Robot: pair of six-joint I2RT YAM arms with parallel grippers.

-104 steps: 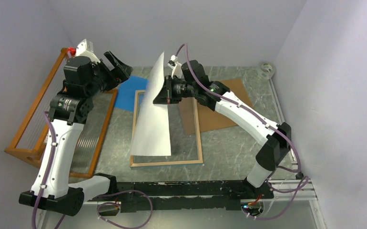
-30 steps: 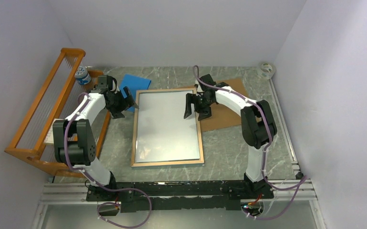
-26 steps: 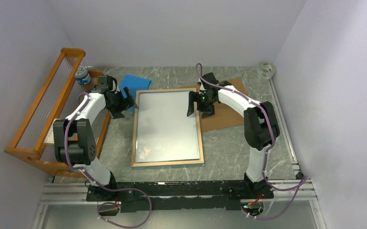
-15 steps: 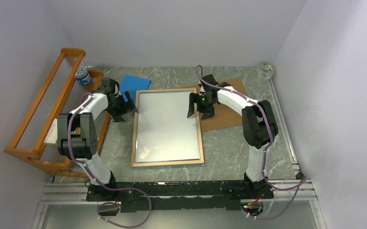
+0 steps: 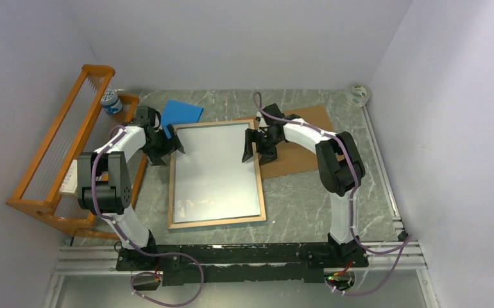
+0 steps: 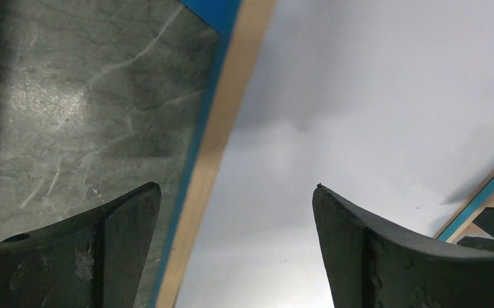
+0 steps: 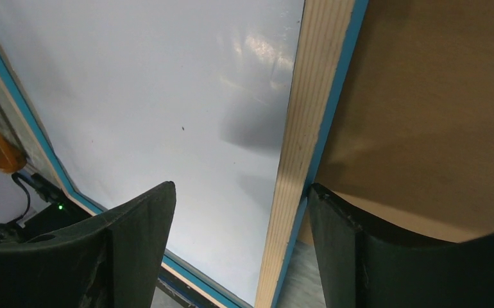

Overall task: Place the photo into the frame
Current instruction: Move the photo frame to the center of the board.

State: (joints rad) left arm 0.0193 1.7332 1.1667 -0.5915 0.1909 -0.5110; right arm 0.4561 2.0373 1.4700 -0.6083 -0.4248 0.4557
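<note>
The frame (image 5: 215,222) lies back up on the table, light wood rim showing, turquoise along its edges. Inside it lies the photo (image 5: 215,170), its plain white back upward; the picture side is hidden. My left gripper (image 5: 175,142) is open at the frame's far left corner; in the left wrist view the gripper (image 6: 236,187) straddles the left rail (image 6: 222,141), over the photo (image 6: 360,96). My right gripper (image 5: 257,149) is open over the right rail (image 7: 308,96). In the right wrist view the gripper (image 7: 241,186) has its outer finger (image 7: 360,256) against the rail's outer edge.
A brown backing board (image 5: 296,151) lies right of the frame, partly under it. A blue pad (image 5: 183,112) lies behind the frame's far left corner. An orange wooden rack (image 5: 52,147) stands along the left wall, with a small blue-white object (image 5: 110,101) at its end. A tape roll (image 5: 358,93) sits far right.
The photo, held upright earlier, now lies flat in the frame. In the last half second the frame slid left with my right gripper against its right rail; that gripper's jaws narrowed slightly.
</note>
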